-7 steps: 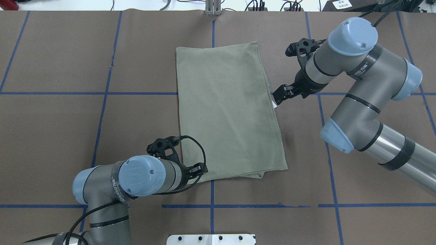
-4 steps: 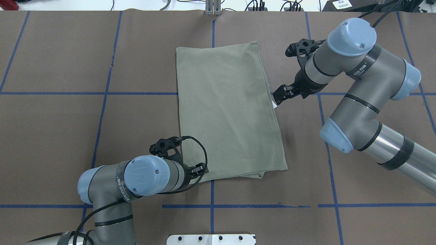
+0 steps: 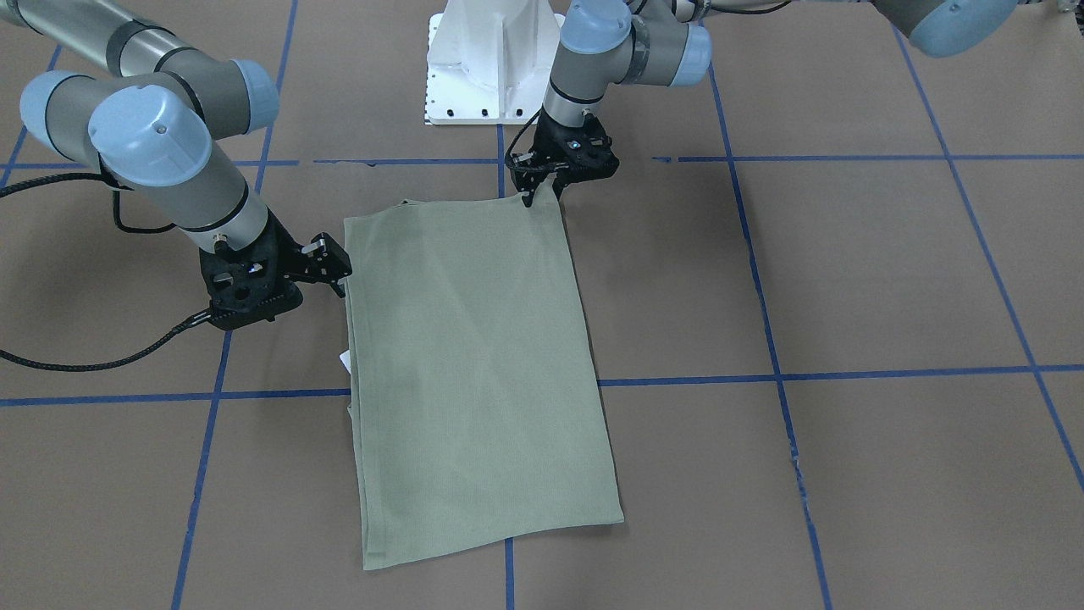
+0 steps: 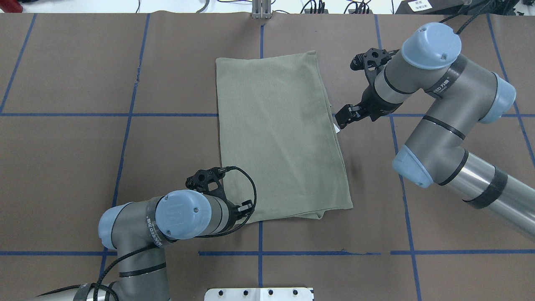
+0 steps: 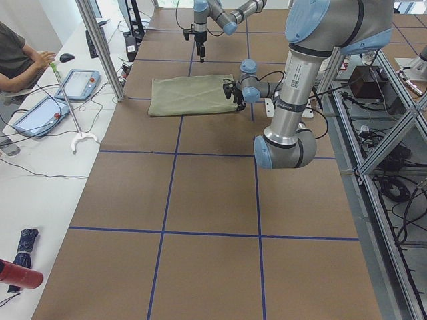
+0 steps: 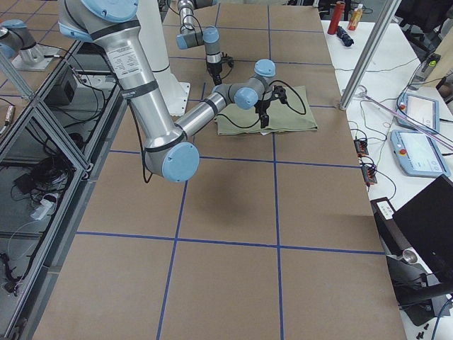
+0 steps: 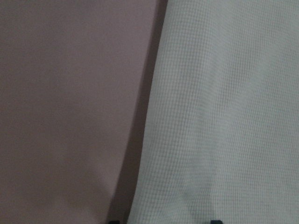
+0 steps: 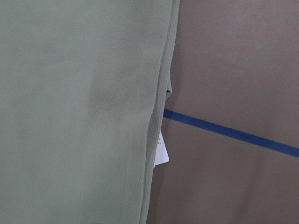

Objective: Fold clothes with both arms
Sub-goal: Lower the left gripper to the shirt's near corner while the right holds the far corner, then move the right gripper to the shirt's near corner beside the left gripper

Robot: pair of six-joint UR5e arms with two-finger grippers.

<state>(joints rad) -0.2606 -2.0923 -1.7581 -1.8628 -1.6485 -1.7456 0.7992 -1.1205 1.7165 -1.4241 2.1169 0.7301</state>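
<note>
Overhead exterior: all layers of the shirt point(image 4: 280, 133) were best caught by the spread left tool point(image 4: 247, 207); the right tool point(image 4: 340, 121) could not be read.

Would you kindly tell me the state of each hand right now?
Left hand: open, over the shirt's corner.
Right hand: beside the shirt's edge; whether open or closed cannot be told.

Overhead view: the left arm point(image 4: 184, 214) has swung its blue-capped elbow joint slightly toward 3 o'clock, closer to the 7 o'clock corner of the shirt point(image 4: 280, 133). Its black wrist bracket point(image 4: 203, 178) has shifted the same way.
</note>
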